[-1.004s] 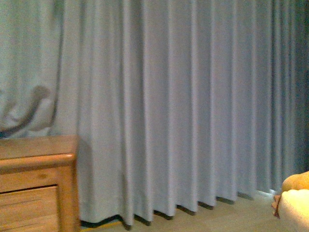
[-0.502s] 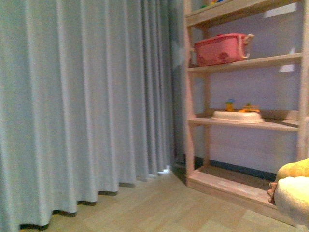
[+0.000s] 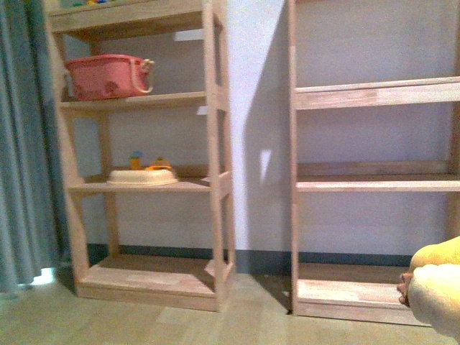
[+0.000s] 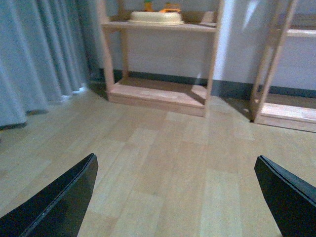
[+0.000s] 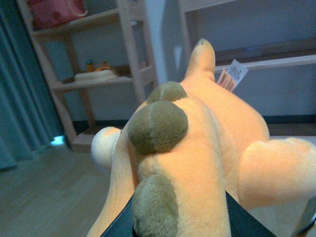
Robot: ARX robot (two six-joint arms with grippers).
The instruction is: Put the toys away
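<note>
Right wrist view: the orange plush toy [image 5: 197, 128] is clamped in the right pincer [image 5: 180, 212]; the left pincer [image 4: 175, 160] is held wide apart.

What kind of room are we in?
Probably a playroom or a child's bedroom. Wooden shelves hold a pink basket and a cream tray with small toys on it. An orange plush toy is close by, and a curtain hangs beside the shelves.

The worktop [image 4: 177, 163] here is a pale wood-plank floor. A wooden shelf unit [image 3: 213, 144] stands on it by the wall, a second shelf unit [image 3: 293, 215] near it. A grey-blue curtain [image 3: 21, 180] reaches down to it.
</note>
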